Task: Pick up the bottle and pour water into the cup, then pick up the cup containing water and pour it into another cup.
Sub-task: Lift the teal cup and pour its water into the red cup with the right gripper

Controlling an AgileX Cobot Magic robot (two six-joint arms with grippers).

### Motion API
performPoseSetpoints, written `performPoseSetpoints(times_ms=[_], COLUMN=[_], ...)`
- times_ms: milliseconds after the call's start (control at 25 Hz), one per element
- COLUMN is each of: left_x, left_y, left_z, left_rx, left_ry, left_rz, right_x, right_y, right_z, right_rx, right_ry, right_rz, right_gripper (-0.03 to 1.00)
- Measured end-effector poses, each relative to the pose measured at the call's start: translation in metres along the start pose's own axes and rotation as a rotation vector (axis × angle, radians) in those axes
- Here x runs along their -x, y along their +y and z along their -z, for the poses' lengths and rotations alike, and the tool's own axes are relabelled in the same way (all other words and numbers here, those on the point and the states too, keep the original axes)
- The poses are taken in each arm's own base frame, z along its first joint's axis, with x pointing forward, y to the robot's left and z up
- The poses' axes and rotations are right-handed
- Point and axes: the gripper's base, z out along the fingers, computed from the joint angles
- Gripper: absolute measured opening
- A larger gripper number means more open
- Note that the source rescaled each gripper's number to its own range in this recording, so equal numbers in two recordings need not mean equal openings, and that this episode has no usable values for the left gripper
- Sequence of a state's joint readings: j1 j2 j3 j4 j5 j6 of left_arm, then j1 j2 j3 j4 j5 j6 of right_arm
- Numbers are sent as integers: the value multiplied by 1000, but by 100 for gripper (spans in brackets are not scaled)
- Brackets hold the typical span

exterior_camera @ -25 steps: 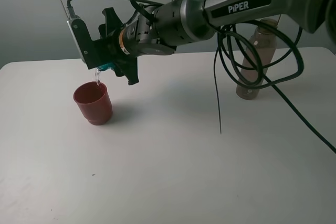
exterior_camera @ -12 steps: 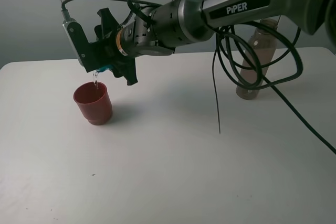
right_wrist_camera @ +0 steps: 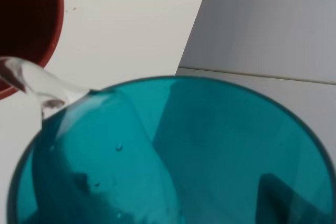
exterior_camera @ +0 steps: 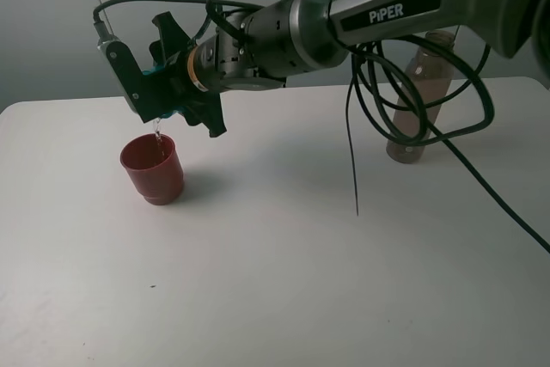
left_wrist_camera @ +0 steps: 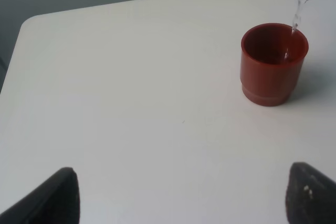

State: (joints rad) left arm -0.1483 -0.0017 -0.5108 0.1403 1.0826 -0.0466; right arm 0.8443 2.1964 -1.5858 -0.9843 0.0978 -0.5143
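Your right gripper (exterior_camera: 163, 92) is clamped on the teal cup (exterior_camera: 169, 112), which shows only as a sliver of blue-green between the black jaws in the high view. The cup lies tipped well over in the grip, its long axis close to level, its mouth turned away from the arm and down toward the table (exterior_camera: 275, 281). In the right wrist view you look straight into the cup (right_wrist_camera: 173, 156): water is pooled against the lower part of the wall and spills over the rim as a clear tongue.

Just below the gripper and a little beyond its tips stands the red-brown cup (exterior_camera: 153, 168), upright with its mouth open upward, apart from the teal cup. A thin stream of water (exterior_camera: 157, 133) falls from the teal rim into it near its far edge; the left wrist view shows the same thread (left_wrist_camera: 295, 22) dropping into the red-brown cup (left_wrist_camera: 273, 64).

Against the frames of a second ago, your gripper has rolled further, so the teal cup is tilted more steeply; the red-brown cup has not shifted.

Well behind the arm, back along it from the gripper, the bottle (exterior_camera: 423, 96) stands upright, neck up, partly behind the cables (exterior_camera: 412, 83).

Your left gripper (left_wrist_camera: 178, 198) hangs with its jaws wide apart and nothing between them.
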Motion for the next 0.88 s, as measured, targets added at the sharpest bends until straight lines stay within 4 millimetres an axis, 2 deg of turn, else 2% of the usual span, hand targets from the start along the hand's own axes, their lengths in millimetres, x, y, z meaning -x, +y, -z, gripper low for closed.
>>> performPoseSetpoints(times_ms=[160, 480, 880], left_x=[0, 0, 0], left_y=[0, 0, 0], left_z=[0, 0, 0], left_rx=[0, 0, 0], left_ry=[0, 0, 0], left_rz=[0, 0, 0], right_x=[1, 2, 1], right_y=[-1, -15, -15], right_z=[0, 2, 2], right_rx=[-5, -49, -47], right_ry=[-3, -5, 13], right_rz=[19, 49, 99], right_gripper=[8, 8, 8])
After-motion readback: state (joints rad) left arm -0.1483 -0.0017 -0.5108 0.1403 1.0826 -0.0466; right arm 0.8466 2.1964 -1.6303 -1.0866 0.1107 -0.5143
